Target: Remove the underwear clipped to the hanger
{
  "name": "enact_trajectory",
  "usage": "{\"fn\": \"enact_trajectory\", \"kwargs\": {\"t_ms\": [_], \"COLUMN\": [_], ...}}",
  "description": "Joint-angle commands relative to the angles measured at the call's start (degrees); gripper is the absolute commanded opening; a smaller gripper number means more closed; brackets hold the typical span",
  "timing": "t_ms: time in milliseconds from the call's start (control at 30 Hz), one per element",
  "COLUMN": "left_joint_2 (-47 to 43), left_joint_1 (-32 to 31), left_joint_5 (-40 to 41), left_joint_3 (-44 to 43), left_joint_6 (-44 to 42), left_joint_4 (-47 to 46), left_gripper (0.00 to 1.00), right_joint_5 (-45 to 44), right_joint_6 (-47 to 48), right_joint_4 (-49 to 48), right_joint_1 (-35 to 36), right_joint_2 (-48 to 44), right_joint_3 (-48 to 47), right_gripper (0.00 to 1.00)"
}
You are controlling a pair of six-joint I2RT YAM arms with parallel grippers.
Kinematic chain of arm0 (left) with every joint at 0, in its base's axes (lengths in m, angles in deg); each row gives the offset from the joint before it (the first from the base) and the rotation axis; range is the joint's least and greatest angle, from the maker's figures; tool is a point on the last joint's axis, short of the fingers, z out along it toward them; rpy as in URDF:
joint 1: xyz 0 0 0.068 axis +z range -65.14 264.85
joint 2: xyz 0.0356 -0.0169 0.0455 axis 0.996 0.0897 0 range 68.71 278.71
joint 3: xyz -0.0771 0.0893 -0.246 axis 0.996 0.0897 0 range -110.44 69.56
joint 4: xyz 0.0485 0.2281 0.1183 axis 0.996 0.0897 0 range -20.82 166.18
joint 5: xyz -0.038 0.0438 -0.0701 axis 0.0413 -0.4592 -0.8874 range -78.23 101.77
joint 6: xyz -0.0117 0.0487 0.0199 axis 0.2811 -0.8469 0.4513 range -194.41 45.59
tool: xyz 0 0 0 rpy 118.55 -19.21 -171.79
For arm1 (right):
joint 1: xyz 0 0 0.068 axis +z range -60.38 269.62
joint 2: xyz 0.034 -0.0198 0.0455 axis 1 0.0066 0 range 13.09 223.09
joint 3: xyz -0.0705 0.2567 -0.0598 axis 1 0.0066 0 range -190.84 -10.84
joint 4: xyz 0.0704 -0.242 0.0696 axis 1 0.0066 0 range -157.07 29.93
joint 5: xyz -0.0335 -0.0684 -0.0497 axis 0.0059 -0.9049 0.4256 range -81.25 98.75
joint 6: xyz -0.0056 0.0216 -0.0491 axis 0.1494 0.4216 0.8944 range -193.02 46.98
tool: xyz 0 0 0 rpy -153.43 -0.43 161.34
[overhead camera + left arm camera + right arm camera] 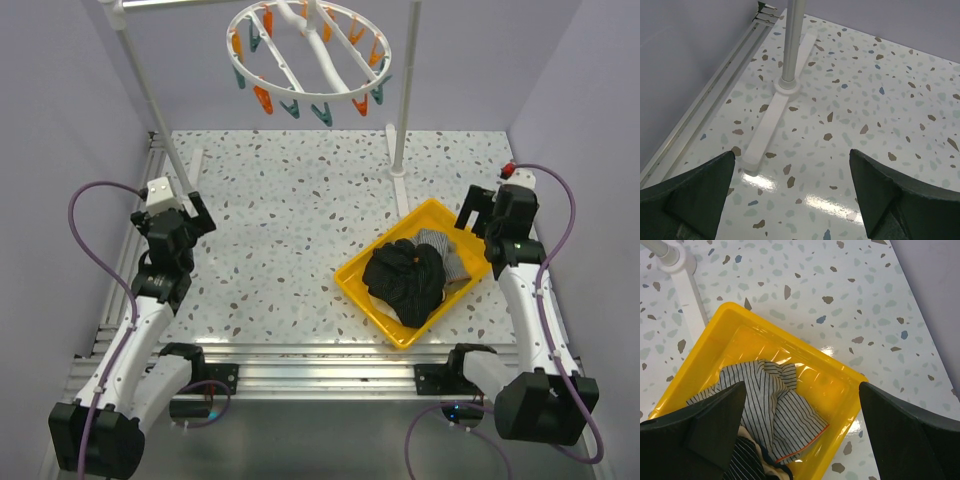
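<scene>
Underwear (405, 280) piled in yellow bin (825, 385) on desk (290, 200), black pieces beside striped one (772, 400), hanger (325, 62) hanging above far edge, left fingers (695, 190) spread over desk, right fingers (705, 425) spread above bin.

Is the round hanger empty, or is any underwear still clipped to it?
Empty. The hanger has only bare orange and teal pegs in the top view; the underwear lies piled in the yellow bin.
</scene>
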Motion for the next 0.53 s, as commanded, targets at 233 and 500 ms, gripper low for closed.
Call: {"fn": "enact_trajectory", "kwargs": {"t_ms": [233,500], "left_joint_2": [-0.53,0.09], "left_joint_1": [0.43,0.43], "left_joint_5": [1.64,1.55], "left_joint_3": [0.92,1.44], "left_joint_6": [-0.27,-0.45], "left_joint_4": [-2.14,-3.19], "left_gripper": [1.0,1.0], "right_joint_5": [-3.26,-1.86], "right_joint_6": [-0.39,2.68], "right_joint_4": [-2.21,-3.01], "right_joint_1": [-0.2,-0.2], "right_joint_2": [0.43,0.78], "right_joint_3": [-1.78,-1.25], "right_gripper": [0.99,0.98]}}
